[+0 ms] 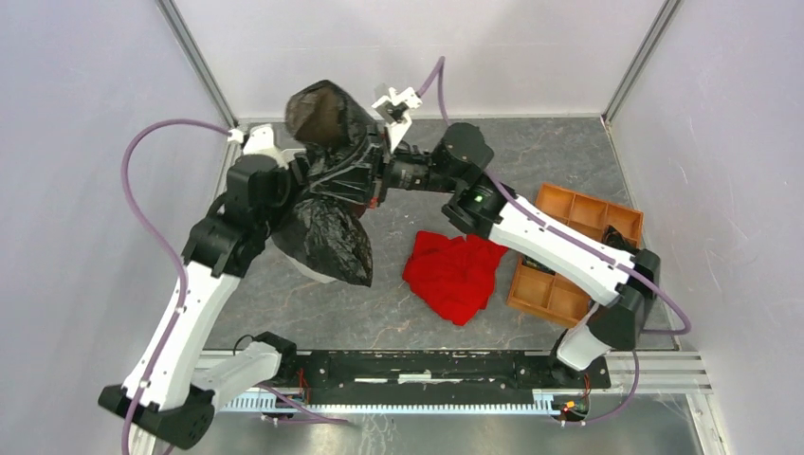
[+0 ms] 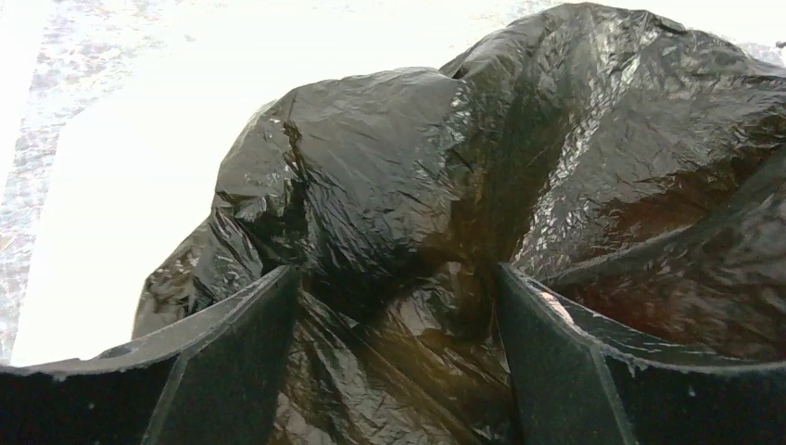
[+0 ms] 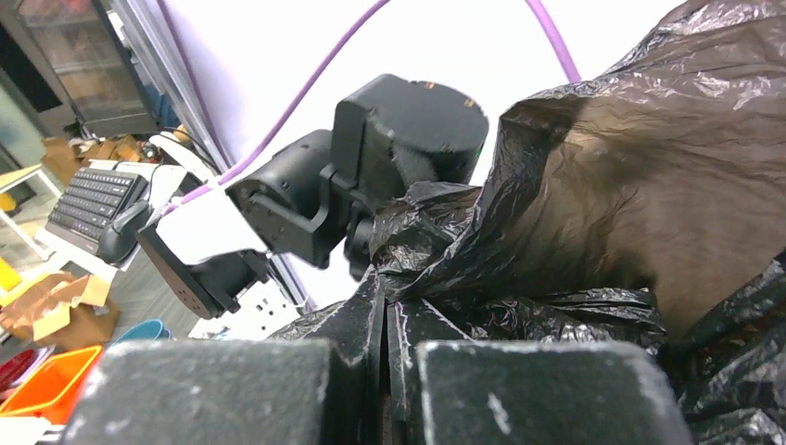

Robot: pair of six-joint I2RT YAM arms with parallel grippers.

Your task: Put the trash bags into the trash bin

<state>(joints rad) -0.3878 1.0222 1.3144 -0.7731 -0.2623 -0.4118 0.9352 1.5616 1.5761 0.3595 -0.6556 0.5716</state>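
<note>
The black trash bag (image 1: 327, 237) hangs above the counter (image 1: 379, 318) at its far left, stretched between both arms, its upper part ballooning thin and brownish. The right claw (image 3: 385, 315) is closed, pinching a fold of the bag. The left claw (image 2: 394, 278) has its fingers (image 2: 232, 362) spread apart with crumpled bag filling the gap. Only a white sliver of the trash bin (image 1: 300, 269) shows under the bag's lower fold. A red cloth (image 1: 455, 275) lies near the orange compartment tray (image 1: 555, 194).
</note>
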